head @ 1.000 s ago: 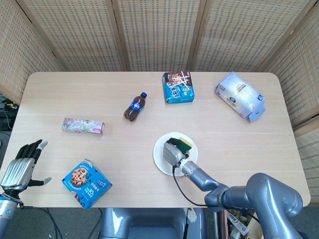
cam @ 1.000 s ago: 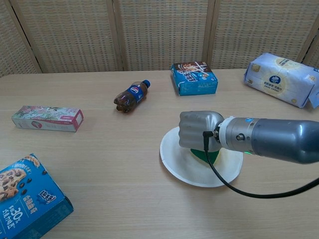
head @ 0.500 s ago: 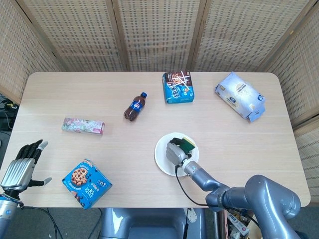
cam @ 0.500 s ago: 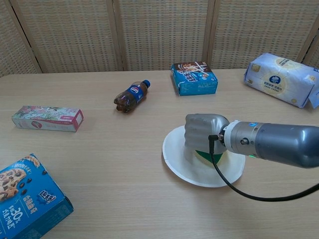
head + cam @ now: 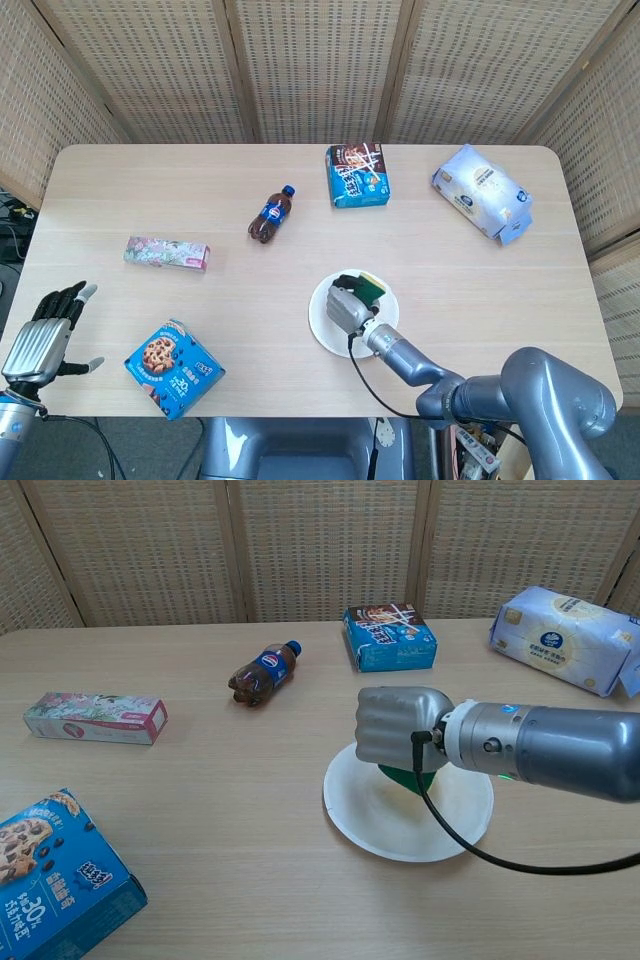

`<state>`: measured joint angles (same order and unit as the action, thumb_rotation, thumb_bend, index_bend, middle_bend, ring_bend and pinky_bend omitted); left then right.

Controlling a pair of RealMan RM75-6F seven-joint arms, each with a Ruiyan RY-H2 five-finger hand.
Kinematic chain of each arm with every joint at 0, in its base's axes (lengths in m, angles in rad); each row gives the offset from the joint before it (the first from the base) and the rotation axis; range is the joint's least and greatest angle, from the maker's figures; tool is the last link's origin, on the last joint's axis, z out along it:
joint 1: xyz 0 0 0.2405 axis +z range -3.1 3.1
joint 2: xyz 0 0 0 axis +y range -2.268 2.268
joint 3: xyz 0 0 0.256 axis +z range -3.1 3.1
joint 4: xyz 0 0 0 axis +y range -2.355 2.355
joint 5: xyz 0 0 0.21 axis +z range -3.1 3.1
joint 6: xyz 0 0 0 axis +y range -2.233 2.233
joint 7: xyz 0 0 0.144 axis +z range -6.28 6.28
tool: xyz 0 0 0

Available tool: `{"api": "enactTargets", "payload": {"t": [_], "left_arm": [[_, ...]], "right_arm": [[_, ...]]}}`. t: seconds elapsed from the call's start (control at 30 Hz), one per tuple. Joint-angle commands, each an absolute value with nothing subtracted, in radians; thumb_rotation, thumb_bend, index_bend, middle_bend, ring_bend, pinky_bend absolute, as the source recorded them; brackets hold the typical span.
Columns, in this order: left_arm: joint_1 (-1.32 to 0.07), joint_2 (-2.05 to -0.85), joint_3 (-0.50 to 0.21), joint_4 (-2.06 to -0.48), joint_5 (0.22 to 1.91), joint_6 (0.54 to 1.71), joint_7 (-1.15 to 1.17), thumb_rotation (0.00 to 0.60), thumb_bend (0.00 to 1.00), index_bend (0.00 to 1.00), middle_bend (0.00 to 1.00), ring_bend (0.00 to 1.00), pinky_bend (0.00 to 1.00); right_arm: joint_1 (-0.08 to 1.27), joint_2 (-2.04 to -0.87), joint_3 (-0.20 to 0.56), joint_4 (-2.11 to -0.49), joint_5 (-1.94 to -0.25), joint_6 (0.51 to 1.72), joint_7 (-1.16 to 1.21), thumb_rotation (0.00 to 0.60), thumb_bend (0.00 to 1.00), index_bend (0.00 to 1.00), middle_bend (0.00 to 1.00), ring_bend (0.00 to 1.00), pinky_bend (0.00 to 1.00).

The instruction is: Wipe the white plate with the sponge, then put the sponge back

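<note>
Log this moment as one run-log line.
phase: wiping | right hand: grips sponge over white plate | left hand: open, idle at table edge | sponge return: not done

sponge (image 5: 405, 777) mostly behind right hand (image 5: 392, 727)

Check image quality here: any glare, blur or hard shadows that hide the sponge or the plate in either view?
Head view: even, soft light, sharp throughout, no glare; the green-and-yellow sponge shows beside the right hand on the round white plate. Chest view: also sharp, only a faint shadow under the hand; the hand itself hides most of the sponge.
</note>
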<state>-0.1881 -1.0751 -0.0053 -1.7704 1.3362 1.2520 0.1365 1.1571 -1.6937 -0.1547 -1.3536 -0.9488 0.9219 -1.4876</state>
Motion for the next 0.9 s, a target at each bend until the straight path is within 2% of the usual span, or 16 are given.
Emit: {"api": "enactTargets", "payload": {"t": [0.03,0.27,0.9], "left_arm": [[-0.188,-1.075,-0.006,-1.771,1.337,1.253,0.137,0.600,0.00,0.00,0.00,0.00,0.00],[-0.190,-1.073,-0.007,-1.771,1.331,1.250,0.135,0.600,0.00,0.00,0.00,0.00,0.00],[-0.196,-1.079,-0.010,-1.764,1.310,1.237,0.144,0.600,0.00,0.00,0.00,0.00,0.00]], "right_arm": [[1.169,-1.672,-0.134,-1.385,-0.951,0.931,-1.497,0.600,0.62,0.61,0.60,0.48,0.69],[1.163,-1.700,-0.154,-1.383,-0.931,0.913,-1.524,0.600,0.62,0.61,0.60,0.48,0.70],[1.131,-1.778,-0.206,-1.239,-0.959,0.841,-1.495,0.600,0.62,0.61,0.60,0.48,0.70]]}}
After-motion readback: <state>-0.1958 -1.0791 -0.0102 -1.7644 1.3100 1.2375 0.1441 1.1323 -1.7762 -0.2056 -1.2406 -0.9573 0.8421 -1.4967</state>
